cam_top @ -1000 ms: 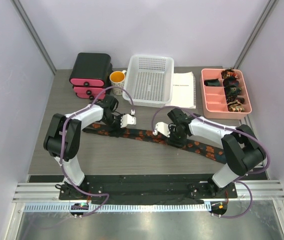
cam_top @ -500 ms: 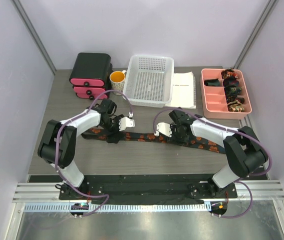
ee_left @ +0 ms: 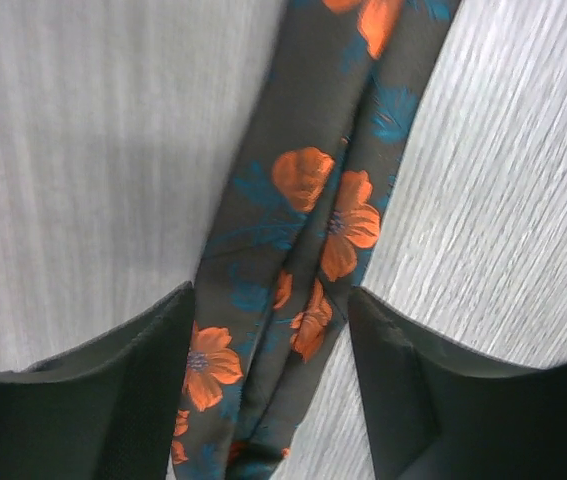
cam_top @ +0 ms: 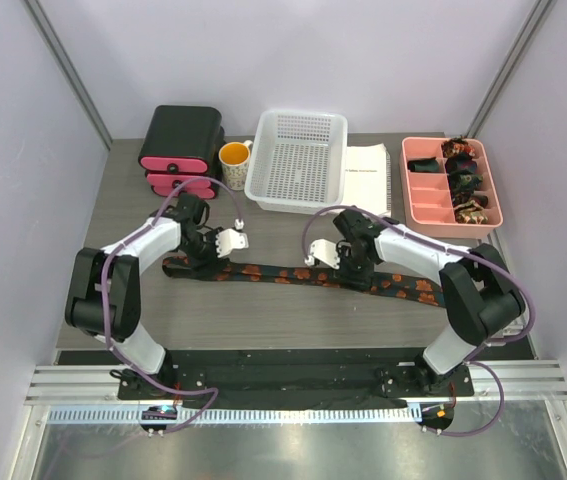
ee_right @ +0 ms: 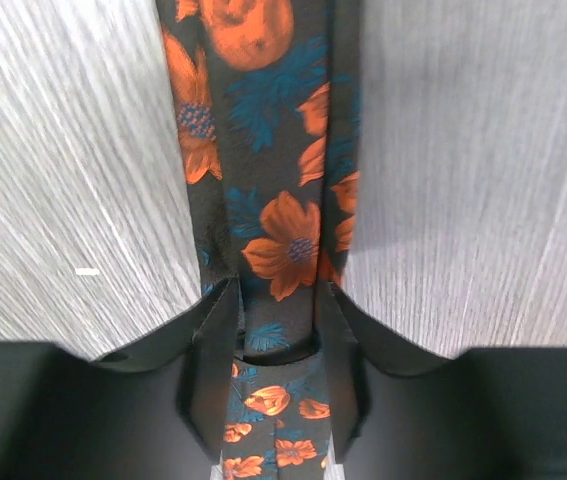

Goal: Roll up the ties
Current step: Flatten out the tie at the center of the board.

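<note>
One tie (cam_top: 273, 272) lies flat on the table (cam_top: 263, 320), now pulled nearly straight where a second ago it ran slack and diagonal. The left gripper (ee_left: 268, 400) has slid toward the tie's left end and straddles it; I cannot tell if it pinches. The right gripper (ee_right: 275, 340) is partly open astride the folded cloth. Judgement: tie laid out, rolling not yet begun.
</note>
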You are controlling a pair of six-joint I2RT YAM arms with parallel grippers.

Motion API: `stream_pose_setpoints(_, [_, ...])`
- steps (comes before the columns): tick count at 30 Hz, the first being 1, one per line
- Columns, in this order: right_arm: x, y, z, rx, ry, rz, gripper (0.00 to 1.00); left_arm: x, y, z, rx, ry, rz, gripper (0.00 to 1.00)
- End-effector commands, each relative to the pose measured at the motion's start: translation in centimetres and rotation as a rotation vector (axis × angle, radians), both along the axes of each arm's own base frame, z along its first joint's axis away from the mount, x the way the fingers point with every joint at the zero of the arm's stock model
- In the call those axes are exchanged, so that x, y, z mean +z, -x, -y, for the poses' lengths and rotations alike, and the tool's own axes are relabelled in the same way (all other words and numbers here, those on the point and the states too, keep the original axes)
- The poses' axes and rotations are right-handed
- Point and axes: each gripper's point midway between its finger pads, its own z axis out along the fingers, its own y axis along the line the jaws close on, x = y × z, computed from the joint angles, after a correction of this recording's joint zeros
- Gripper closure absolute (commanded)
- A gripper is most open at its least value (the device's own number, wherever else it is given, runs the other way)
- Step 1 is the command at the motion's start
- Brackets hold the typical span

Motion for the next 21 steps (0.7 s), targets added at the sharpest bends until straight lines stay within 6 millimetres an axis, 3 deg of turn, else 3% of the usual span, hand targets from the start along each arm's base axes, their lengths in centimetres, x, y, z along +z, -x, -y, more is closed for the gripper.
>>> stream_pose_setpoints(1, [-0.1, 0.0, 0.3, 0.018, 0.015, -0.024, 0.62, -1.7, 1.5, -1.2, -0.045, -0.061, -0.059, 0.46])
stream_pose_setpoints(8, [-1.3, -0.2, 1.8, -0.001, 0.058, -0.063, 0.78, -1.0, 1.7, -2.4, -0.068, -0.094, -0.013, 0.71])
stream_pose_setpoints(11, [-1.5, 0.0, 2.0, -0.004, 0.063, -0.073, 0.8, -0.3, 2.0, -3.3, -0.089, -0.108, 0.032, 0.81])
stream_pose_setpoints(13, [-1.5, 0.0, 2.0, -0.004, 0.063, -0.075, 0.8, 0.1, 2.4, -3.7, -0.101, -0.111, 0.045, 0.83])
stream_pose_setpoints(15, [-1.6, -0.1, 2.0, -0.005, 0.061, -0.075, 0.83, 0.5, 2.4, -3.9, -0.096, -0.108, 0.049, 0.73])
stream_pose_setpoints(17, [-1.5, -0.2, 1.9, -0.009, 0.055, -0.074, 0.86, 1.3, 1.6, -4.0, -0.069, -0.097, 0.075, 0.5])
stream_pose_setpoints(21, [-1.3, -0.2, 1.7, -0.013, 0.043, -0.074, 0.89, 2.2, -0.1, -4.7, -0.005, -0.08, 0.068, 0.48])
